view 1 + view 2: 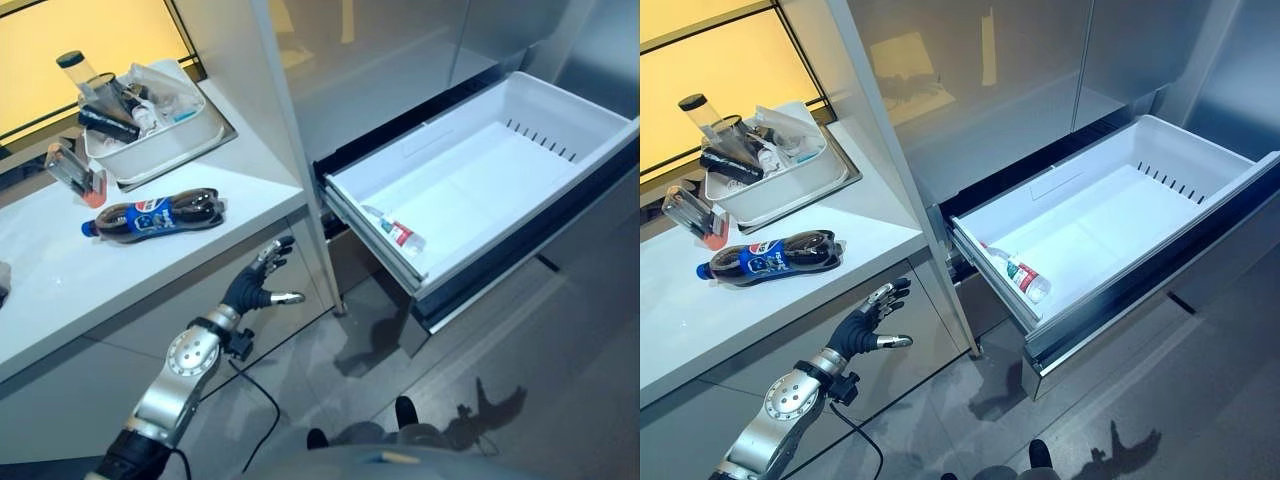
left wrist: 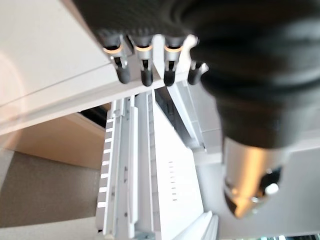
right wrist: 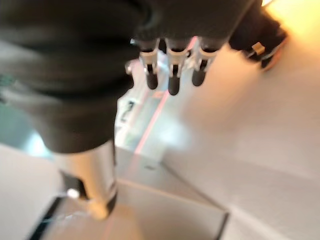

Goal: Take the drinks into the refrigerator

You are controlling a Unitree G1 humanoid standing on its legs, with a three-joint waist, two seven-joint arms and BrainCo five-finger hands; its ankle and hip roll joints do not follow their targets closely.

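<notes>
The cola bottle [image 1: 155, 217], lying on the desk [image 1: 70, 280], is judged heavy and slippery; mid-body is gripped best. The left robot hand [image 1: 258, 285] is spread, empty.

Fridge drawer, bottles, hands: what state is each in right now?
Fridge drawer: pulled open.
Water bottle: lying in the drawer.
Cola bottle: lying on its side on the counter.
Left hand: open, holding nothing, below the counter edge.
Right hand: open, holding nothing.
</notes>
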